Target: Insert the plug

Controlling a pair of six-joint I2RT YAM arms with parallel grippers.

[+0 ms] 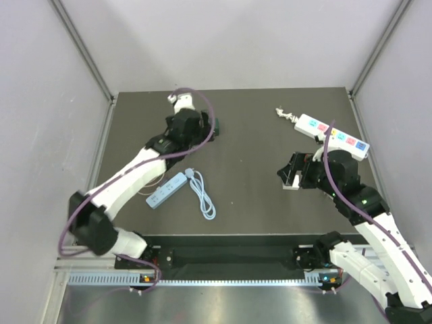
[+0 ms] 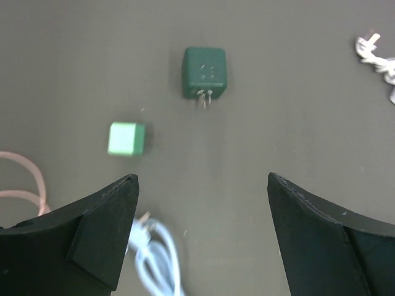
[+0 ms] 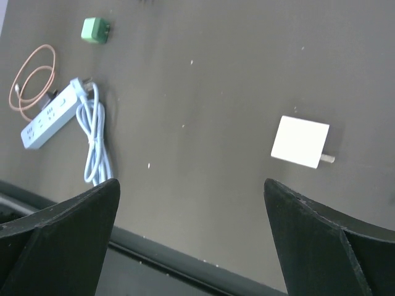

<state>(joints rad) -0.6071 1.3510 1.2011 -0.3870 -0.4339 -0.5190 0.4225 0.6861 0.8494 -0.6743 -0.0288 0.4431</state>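
A dark green plug (image 2: 204, 72) with two prongs lies on the dark table ahead of my left gripper (image 2: 202, 179), which is open and empty above the mat. In the top view the plug (image 1: 218, 126) shows just right of the left gripper (image 1: 202, 131). A white plug (image 3: 300, 142) lies on the table beyond the right finger of my right gripper (image 3: 191, 182), which is open and empty; in the top view it (image 1: 290, 177) hovers right of centre. A light blue power strip (image 1: 167, 190) lies near the front left. A white power strip (image 1: 334, 133) with coloured sockets lies at the back right.
A small light green cube plug (image 2: 126, 138) lies left of the dark green one. The blue strip's coiled cable (image 1: 202, 196) lies beside it, with a thin orange cable (image 3: 34, 80) to its left. The table's front edge (image 3: 185, 262) is well clear of the right gripper.
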